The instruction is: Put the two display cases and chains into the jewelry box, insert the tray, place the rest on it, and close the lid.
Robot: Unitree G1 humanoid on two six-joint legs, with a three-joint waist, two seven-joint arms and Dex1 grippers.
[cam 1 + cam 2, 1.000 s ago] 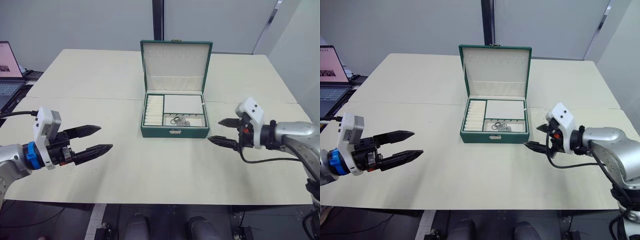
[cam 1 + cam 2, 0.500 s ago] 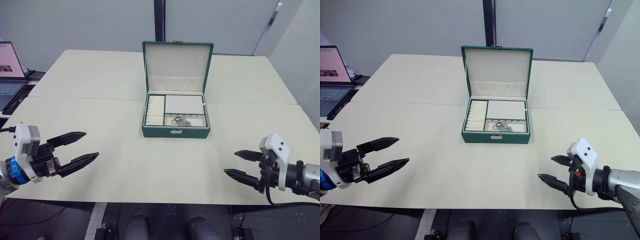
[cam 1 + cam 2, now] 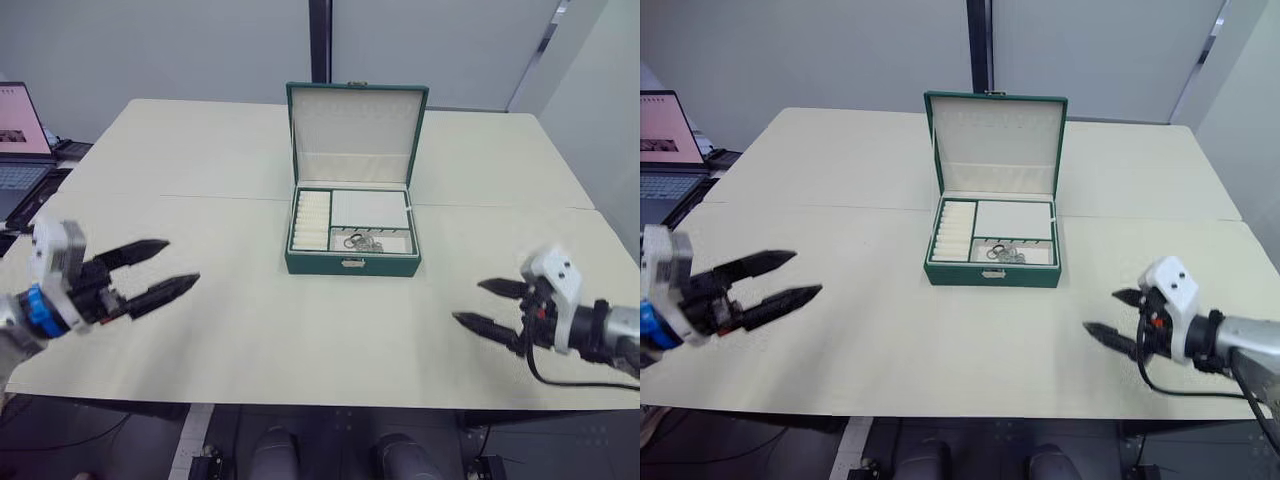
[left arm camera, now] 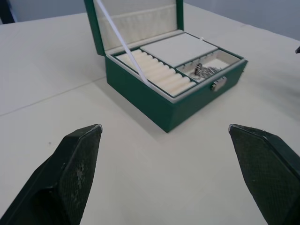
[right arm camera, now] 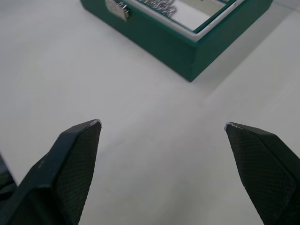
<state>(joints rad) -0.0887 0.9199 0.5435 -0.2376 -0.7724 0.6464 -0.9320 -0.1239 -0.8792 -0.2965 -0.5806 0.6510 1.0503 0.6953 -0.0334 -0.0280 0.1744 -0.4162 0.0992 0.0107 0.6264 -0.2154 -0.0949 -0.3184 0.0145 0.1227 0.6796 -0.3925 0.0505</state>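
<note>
Two grippers hang above the cream table (image 3: 250,340), both spread wide and holding nothing. Between them, farther back at the table's middle, stands the jewelry box (image 3: 352,262) with its lid (image 3: 357,133) upright. The tray (image 3: 350,222) sits in the box, and the bunch of silver chains (image 3: 361,241) lies in its front compartment, beside the ring-roll rows (image 4: 157,73). The left gripper (image 3: 160,268) hovers well apart from the box on its left, fingers aimed toward it. The right gripper (image 3: 488,305) hovers off the box's front right corner, nearer the table's front edge, fingertips (image 5: 82,140) pointing toward the metal clasp (image 5: 117,8). A laptop (image 3: 22,135) stands at the far left.
</note>
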